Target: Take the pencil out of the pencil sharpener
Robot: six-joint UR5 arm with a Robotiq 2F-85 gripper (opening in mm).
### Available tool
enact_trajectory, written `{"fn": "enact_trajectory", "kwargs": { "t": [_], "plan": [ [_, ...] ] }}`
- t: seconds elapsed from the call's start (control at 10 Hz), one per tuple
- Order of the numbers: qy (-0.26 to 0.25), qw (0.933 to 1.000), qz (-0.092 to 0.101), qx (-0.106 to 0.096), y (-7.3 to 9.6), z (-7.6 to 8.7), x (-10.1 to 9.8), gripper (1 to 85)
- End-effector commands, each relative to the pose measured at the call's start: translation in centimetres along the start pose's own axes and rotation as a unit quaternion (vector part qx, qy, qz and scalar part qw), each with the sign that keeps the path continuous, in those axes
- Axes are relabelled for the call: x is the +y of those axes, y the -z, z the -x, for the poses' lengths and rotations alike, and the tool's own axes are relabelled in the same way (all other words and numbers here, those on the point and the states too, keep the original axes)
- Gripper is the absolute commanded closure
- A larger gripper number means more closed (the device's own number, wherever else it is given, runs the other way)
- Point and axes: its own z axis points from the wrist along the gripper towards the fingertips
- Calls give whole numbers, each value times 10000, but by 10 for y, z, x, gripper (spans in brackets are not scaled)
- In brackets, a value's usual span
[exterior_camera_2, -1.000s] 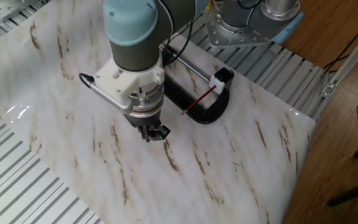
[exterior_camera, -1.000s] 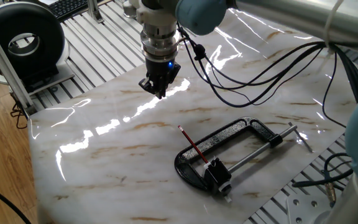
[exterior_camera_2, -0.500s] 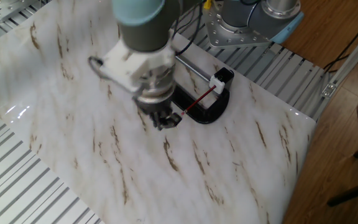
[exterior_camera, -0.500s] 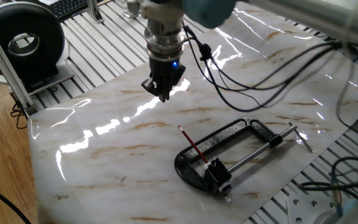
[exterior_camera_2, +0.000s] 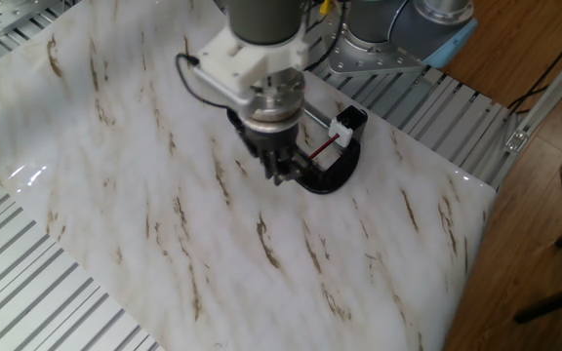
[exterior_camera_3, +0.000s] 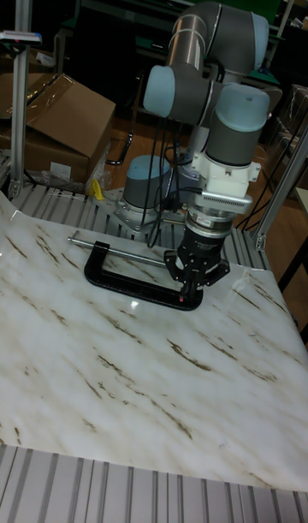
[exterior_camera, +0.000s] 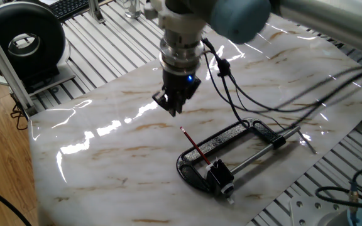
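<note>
The arm reaches in from above with its wrist pointing pretty much straight down, cables looping off the side. The tool (exterior_camera: 175, 108) hangs well above the desk, its short dark fingers (exterior_camera_3: 190, 294) nearly together, holding nothing.

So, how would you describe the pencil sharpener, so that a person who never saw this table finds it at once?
Find the large black C-shaped clamp lying on the marble table. The pencil sharpener is the small black block at its curved end, beside the silver screw rod. Only it has a thin red pencil sticking out of it.
</note>
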Motion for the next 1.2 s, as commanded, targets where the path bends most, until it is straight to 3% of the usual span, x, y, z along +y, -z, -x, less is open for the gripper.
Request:
{"fn": "enact_trajectory", "kwargs": {
  "t": [0.0,0.3,1.1],
  "plan": [
    [-131,9999,82,-57,-15,-22,1,627],
    [-191,9997,63,-97,-27,-34,3,627],
    [-198,9998,-6,66,-32,-55,-4,627]
  ]
}}
